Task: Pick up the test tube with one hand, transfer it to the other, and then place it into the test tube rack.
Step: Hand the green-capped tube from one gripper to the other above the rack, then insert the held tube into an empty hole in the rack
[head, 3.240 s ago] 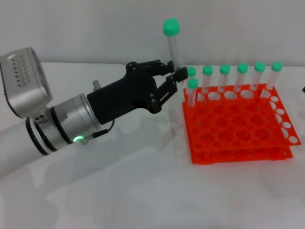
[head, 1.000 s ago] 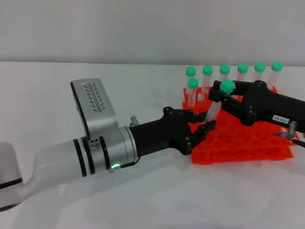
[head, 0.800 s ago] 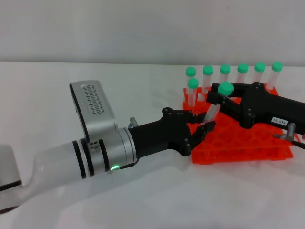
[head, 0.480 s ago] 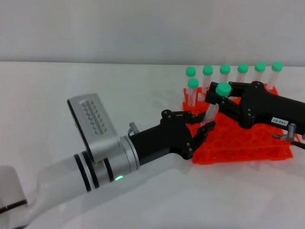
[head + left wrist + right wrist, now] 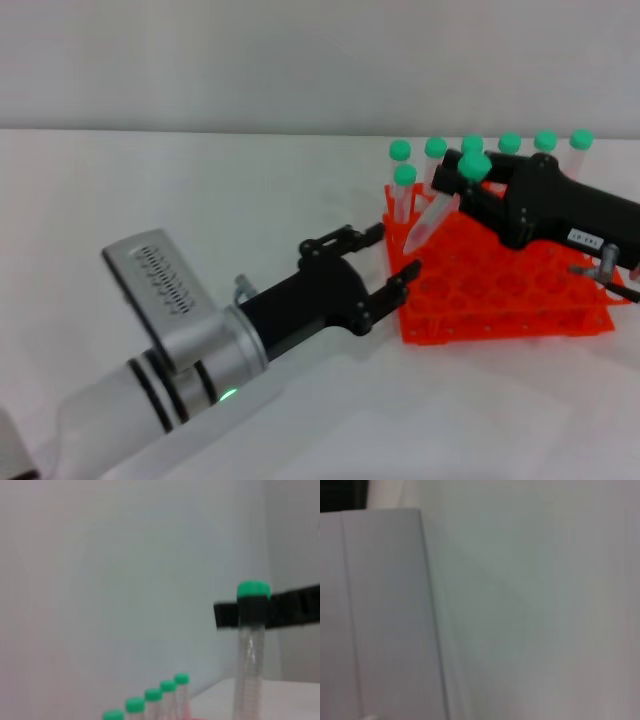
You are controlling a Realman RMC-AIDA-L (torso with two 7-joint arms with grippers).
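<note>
Right hand (image 5: 462, 186) grips the test tube (image 5: 440, 204) just under its green cap; the tube's clear body hangs free below the fingers. Long axis tilted: cap up and toward the rear row of tubes (image 5: 509, 146), tip slanting down toward the robot's left, over the near-left part of the orange test tube rack (image 5: 505, 290). Tip is above the rack's top tier, not in a hole.

Left hand (image 5: 378, 262) is released, fingers spread, just beside the rack's left edge, low over the white worktop (image 5: 200, 210) and apart from the tube.

Judgement: transfer is done; insertion falls to the right hand. The tube wants righting to vertical over a free hole before lowering.
</note>
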